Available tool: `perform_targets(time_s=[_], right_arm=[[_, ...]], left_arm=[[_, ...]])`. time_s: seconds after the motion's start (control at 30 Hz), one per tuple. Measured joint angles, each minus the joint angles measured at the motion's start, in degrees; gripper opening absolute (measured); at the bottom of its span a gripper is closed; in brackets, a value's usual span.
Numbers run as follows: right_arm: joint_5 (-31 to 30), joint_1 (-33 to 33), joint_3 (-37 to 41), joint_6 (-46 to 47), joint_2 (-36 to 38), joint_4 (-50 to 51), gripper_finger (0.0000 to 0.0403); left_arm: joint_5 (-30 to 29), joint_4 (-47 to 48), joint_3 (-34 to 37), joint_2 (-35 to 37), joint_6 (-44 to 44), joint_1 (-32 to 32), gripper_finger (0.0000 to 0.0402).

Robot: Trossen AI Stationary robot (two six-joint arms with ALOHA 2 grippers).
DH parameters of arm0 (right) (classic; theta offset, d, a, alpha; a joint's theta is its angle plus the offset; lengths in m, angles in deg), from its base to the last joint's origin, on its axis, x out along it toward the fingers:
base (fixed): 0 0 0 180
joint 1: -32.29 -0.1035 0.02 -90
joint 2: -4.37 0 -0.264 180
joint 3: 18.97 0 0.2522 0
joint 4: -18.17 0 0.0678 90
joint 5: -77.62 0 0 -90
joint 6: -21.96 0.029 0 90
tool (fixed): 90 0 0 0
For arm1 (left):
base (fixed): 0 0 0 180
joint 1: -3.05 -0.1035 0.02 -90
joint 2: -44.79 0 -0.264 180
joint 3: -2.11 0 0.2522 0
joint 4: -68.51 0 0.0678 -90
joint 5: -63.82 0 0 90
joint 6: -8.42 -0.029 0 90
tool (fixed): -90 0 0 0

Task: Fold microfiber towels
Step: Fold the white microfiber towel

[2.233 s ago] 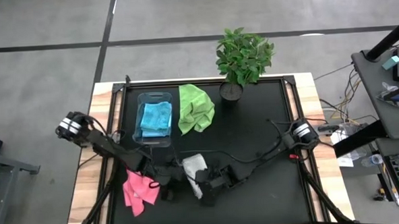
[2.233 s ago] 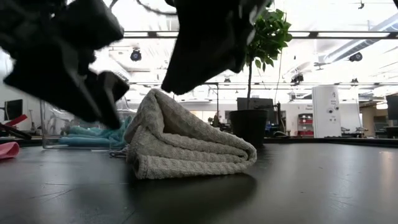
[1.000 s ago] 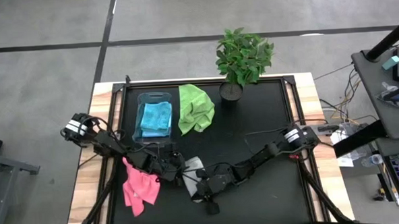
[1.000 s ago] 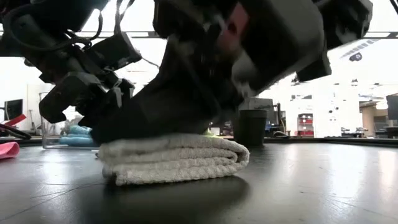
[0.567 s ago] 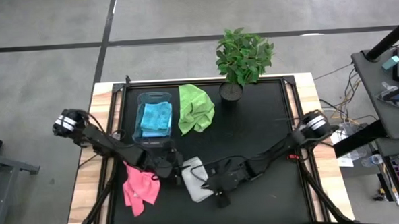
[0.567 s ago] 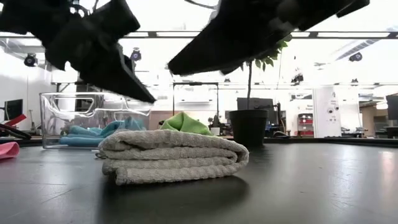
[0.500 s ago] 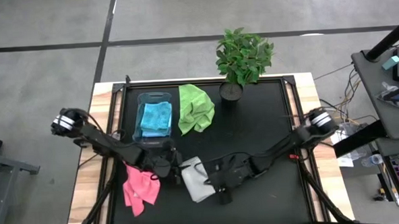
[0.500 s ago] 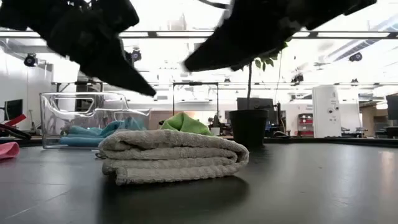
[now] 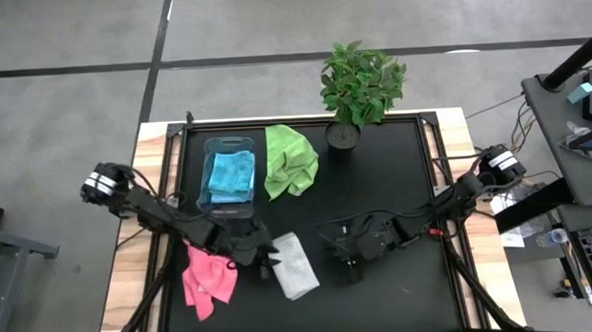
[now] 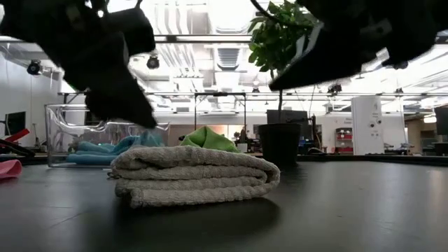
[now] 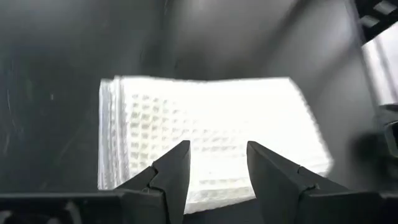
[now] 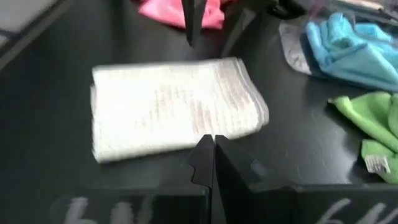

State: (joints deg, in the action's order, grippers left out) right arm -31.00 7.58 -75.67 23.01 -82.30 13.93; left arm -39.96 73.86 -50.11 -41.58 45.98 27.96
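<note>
The pale grey-white towel (image 9: pixel 294 265) lies folded flat on the table just ahead of my left gripper (image 11: pixel 216 163), whose fingers stand partly open and empty, and just beyond my shut, empty right gripper (image 12: pixel 213 149). I judge one done: blue ones (image 9: pixel 228 176) sit in the clear bin (image 9: pixel 227 143), while the green towel (image 9: pixel 290 160) beyond it and pink towel (image 9: pixel 208 281) beside my left gripper remain crumpled

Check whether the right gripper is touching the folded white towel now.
Apart. The high view shows bare black table between the right gripper and the white towel; the low view shows the towel lying alone with nothing on it.
</note>
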Motion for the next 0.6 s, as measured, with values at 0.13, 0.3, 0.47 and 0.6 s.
perform_targets(time_s=[0.13,0.3,0.47,0.6], right_arm=[[0.04,0.07,0.37,-1.16,0.01,-0.26,0.0008],[0.13,0.48,0.81,-2.64,0.0,0.03,0.0008],[0.13,1.24,0.88,-2.79,0.0,-0.07,0.0008],[0.55,1.51,0.97,-2.79,0.0,-0.25,0.0008]], left_arm=[[-0.12,0.42,-0.04,-3.08,1.13,-1.18,0.0143],[-1.5,0.57,0.13,-4.51,-0.78,-3.87,0.0143],[-1.6,1.18,0.04,-4.53,-7.7,-8.3,0.0143],[-1.64,-0.57,-1.06,-4.51,-14.94,-12.44,0.0143]])
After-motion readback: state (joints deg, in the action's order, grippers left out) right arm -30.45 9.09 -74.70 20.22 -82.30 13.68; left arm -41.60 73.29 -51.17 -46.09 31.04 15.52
